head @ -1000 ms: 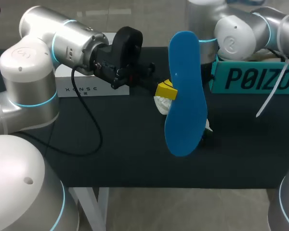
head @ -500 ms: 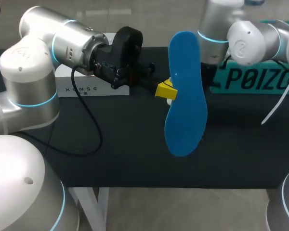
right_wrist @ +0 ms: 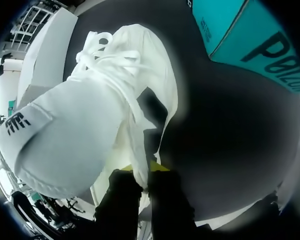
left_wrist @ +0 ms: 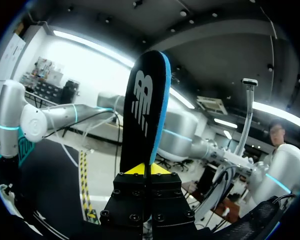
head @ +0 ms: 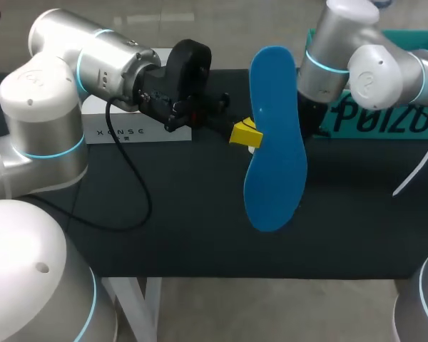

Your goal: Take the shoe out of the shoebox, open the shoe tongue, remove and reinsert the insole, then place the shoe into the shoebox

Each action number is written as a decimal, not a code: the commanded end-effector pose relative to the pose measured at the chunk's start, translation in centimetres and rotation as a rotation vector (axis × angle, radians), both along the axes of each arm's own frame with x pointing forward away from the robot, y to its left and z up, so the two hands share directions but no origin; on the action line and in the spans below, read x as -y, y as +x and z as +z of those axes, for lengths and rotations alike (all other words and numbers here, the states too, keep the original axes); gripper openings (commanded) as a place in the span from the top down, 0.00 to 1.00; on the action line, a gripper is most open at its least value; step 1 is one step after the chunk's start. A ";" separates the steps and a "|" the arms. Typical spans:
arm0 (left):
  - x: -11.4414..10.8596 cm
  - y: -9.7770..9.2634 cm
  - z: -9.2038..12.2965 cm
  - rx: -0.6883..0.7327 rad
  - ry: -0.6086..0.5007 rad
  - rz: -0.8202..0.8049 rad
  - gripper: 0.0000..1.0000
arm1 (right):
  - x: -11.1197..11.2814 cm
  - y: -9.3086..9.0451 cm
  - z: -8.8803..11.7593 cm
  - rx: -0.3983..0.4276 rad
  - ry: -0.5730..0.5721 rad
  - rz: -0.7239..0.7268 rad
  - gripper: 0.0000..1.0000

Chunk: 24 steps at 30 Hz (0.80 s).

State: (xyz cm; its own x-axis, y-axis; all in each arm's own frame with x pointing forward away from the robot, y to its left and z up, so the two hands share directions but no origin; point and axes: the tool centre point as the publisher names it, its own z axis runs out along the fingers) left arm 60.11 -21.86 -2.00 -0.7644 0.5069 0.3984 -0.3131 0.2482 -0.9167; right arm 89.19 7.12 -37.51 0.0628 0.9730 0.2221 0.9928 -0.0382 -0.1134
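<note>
Insole [head: 274,142] in left gripper [left_wrist: 145,169]; shoe [right_wrist: 80,125] in right gripper [right_wrist: 145,167], outside shoebox [head: 385,120]

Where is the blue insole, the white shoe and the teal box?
insole [head: 274,164], head view, middle of its blue face
shoe [right_wrist: 65,135], right wrist view, its white upper
shoebox [head: 385,122], head view, its teal front wall

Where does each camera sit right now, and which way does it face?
Head view: above and behind, looking down on the table; shows left arm, right arm.
Left wrist view: along the left gripper, fingers shut on the insole, facing out past the table.
Right wrist view: along the right gripper, fingers shut on the shoe, facing the table.
Shared: head and left wrist show the insole; head and right wrist, the shoebox.
</note>
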 end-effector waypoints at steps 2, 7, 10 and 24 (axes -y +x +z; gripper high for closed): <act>0.1 0.0 -0.1 0.000 0.000 0.000 1.00 | -0.4 0.1 0.9 0.035 0.006 0.035 1.00; 0.1 0.0 -0.1 0.000 0.000 0.000 1.00 | -0.8 0.0 1.1 0.047 -0.005 0.061 1.00; 0.1 0.0 -0.1 0.000 0.000 0.000 1.00 | -0.9 0.1 0.5 0.055 0.006 0.097 1.00; 0.1 0.0 -0.1 0.000 0.000 0.000 1.00 | -0.2 -0.2 3.0 0.032 0.105 0.204 0.00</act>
